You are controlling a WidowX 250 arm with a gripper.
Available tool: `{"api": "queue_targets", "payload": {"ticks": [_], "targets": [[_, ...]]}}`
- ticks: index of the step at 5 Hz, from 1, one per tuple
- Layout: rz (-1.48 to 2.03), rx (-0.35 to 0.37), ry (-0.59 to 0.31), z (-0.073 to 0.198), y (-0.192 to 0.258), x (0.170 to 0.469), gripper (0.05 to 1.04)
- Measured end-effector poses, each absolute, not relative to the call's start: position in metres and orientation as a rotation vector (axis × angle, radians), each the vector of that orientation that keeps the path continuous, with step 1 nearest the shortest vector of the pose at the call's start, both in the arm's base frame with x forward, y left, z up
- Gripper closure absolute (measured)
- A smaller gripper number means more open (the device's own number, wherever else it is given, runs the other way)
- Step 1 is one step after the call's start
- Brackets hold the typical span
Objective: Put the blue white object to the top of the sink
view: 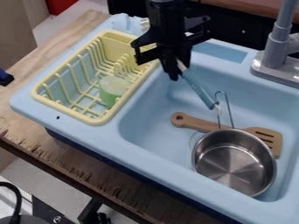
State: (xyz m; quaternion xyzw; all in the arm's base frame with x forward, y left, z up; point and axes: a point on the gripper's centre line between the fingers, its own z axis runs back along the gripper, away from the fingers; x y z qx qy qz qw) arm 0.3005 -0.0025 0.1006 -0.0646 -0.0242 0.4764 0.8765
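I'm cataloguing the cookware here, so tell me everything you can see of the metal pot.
The pot is round, silvery and shiny like steel, open-topped, with a looped wire handle at its rear rim. It sits in the sink, opening upward, partly covering the wooden spatula. The blue-white object has its lower tip by the handle; touching or not is unclear.

The black two-finger gripper [175,72] holds a slim blue-and-white object [199,90], tilted, over the light-blue plastic sink [119,141]. Inside, a round silver metal pot [232,162] overlaps a brown slotted spatula [197,123]. A yellow dish rack [88,118] holds a green cylinder [112,89].
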Motion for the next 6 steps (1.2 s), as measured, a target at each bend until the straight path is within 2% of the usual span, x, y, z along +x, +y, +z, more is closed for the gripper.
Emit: {"api": "queue_targets", "payload": {"ticks": [1, 2, 3, 4, 6], "targets": [[1.079, -0.144, -0.092, 0.094, 0.016, 0.314, 1.005], [1.128, -0.194, -0.131, 0.092, 0.023, 0.324, 1.005], [1.148, -0.223, -0.13, 0.092, 0.024, 0.333, 1.005], [1.184, -0.282, -0.147, 0.1, 0.024, 0.344, 1.005], [1.367, -0.296, -0.258, 0.103, 0.022, 0.361, 1.005]]}}
